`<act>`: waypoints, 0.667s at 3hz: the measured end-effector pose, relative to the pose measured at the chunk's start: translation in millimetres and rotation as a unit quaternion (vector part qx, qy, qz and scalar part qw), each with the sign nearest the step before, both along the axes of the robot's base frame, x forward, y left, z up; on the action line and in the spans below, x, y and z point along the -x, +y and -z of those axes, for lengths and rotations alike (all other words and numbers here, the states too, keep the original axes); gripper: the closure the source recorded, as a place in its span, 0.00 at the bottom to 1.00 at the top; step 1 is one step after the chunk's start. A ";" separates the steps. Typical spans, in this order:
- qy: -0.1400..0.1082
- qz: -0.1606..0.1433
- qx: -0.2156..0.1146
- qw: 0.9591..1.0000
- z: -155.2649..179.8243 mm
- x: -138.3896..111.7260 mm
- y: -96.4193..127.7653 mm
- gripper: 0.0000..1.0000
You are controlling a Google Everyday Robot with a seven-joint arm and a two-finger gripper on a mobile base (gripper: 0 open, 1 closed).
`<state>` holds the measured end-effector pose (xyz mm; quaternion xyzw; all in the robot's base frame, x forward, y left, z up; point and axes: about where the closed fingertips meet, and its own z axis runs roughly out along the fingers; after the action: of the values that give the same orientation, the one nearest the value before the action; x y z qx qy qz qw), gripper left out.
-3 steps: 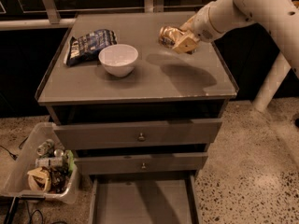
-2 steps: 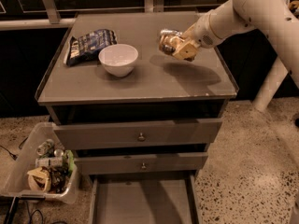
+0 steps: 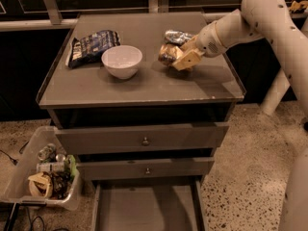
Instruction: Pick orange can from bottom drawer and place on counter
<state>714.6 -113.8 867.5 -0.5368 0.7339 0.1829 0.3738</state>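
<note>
Orange can (image 3: 166, 53) is sitting clenched in the gripper's (image 3: 176, 57) fingers, low over the counter (image 3: 144, 88), at 3 o'clock from the white bowl (image 3: 121, 60). Silver can (image 3: 178, 36) is lying just at its 1 o'clock. Bottom drawer (image 3: 144, 211) is hanging open down at 6.

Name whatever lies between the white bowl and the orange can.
Camera view: only bare counter separates the white bowl from the orange can, held by the gripper beside the silver can.
</note>
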 end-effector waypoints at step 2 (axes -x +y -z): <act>0.021 -0.023 0.000 1.000 6.8 7.9 9.2 0.59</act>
<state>706.7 -104.6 860.7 -0.5494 0.7291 0.2031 0.3540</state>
